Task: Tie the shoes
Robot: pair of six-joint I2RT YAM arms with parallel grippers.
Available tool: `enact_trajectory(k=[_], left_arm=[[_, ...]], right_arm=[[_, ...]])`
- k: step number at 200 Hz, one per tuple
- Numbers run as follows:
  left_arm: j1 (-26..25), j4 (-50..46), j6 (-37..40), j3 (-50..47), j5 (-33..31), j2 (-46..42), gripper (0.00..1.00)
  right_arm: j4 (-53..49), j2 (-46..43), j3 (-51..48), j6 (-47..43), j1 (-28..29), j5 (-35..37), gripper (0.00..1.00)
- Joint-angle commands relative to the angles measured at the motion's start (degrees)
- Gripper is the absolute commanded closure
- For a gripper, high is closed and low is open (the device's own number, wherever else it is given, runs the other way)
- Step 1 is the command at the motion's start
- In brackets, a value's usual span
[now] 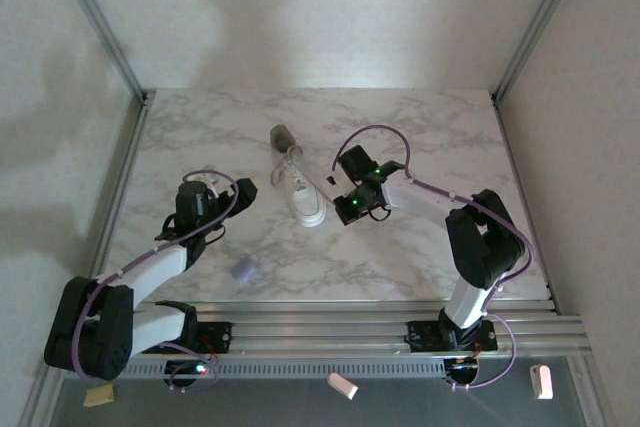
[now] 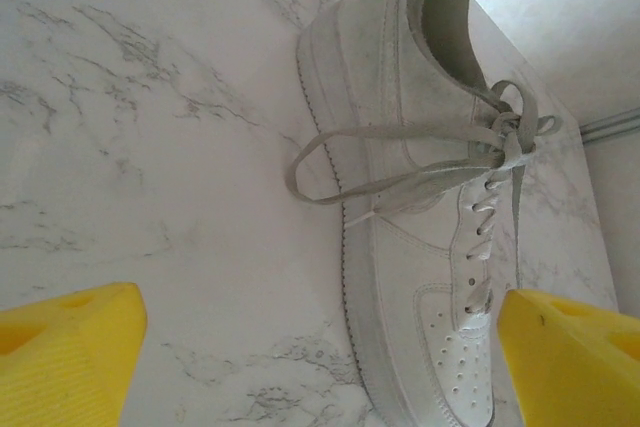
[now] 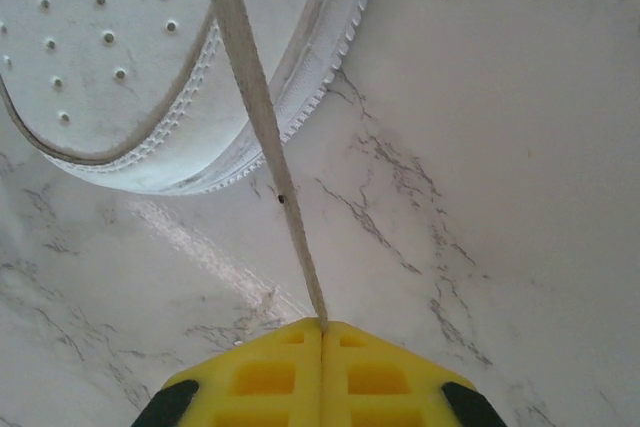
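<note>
While the right gripper [image 3: 322, 332] has its yellow fingers [image 3: 260, 377] pressed together on one white lace [image 3: 255, 77], the wrist camera shows that lace running tight from the pinch, straight ahead and up across the perforated toe of the sneaker [image 3: 100, 57]. The toe lies just ahead of the fingers and to their left, on the marble table [image 3: 500, 147]. From overhead, the right gripper [image 1: 345, 209] sits just beside the toe end of the sneaker [image 1: 303, 192], whose grey-lined heel points away from both arm bases.

On the left gripper [image 2: 320, 367] the two yellow fingers [image 2: 60, 357] stand wide apart with bare marble between them. Ahead of it, nearer its right finger, the sneaker [image 2: 400, 177] lies with toe close and heel far, and a slack loop of lace [image 2: 310, 162] hangs over the sole onto the table. Overhead, the left gripper [image 1: 225, 192] is apart from the shoe, with a small lavender blob [image 1: 242, 270] behind it, toward the arm bases.
</note>
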Motion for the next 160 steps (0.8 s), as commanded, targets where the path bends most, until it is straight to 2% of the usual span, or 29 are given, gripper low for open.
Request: enact_trajectory(k=[1,104,140,160], left_arm=[[0.0,0.6,0.7,2.0,-1.0,1.2,0.11],[-0.5,1.1,1.8,4.5,-1.7,6.6,0.14],[-0.9,2.5,2.6,5.6,-1.7,10.4,0.22],[-1.1,3.6,3.1,6.7,-1.1,13.8,0.30]], right_arm=[[-2.3,-1.6,-0.7,0.7,0.6,2.1,1.00],[-3.1,-1.7,-0.4,2.7,1.2,3.2,1.00],[-0.8,-3.2,2.1,5.3,1.2,3.2,0.75],[0.9,-3.9,2.8,7.4,1.2,4.2,0.70]])
